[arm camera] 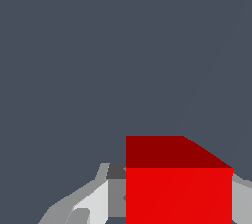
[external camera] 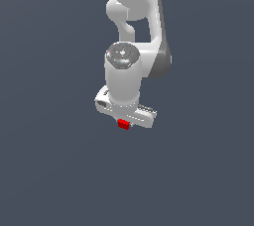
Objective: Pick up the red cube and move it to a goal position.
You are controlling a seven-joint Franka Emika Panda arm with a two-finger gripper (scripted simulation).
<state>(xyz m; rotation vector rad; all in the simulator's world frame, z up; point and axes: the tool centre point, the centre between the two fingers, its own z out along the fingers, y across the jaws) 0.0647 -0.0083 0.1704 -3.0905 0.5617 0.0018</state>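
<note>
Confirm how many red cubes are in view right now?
1. The red cube sits directly under the white gripper in the exterior view; the wrist view shows it between the fingers. Nothing else red shows, though the arm hides some floor.

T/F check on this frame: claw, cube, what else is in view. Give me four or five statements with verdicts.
1. The cube is red. True: the red cube is plain bright red.
2. The cube lies far from the claw. False: it sits right at the claw, between its fingers in the wrist view.
3. A second, blue cube is in view. False: only one cube shows.
4. The cube is narrower than the claw. True.
5. The arm is black. False: the Panda arm is white.
</note>
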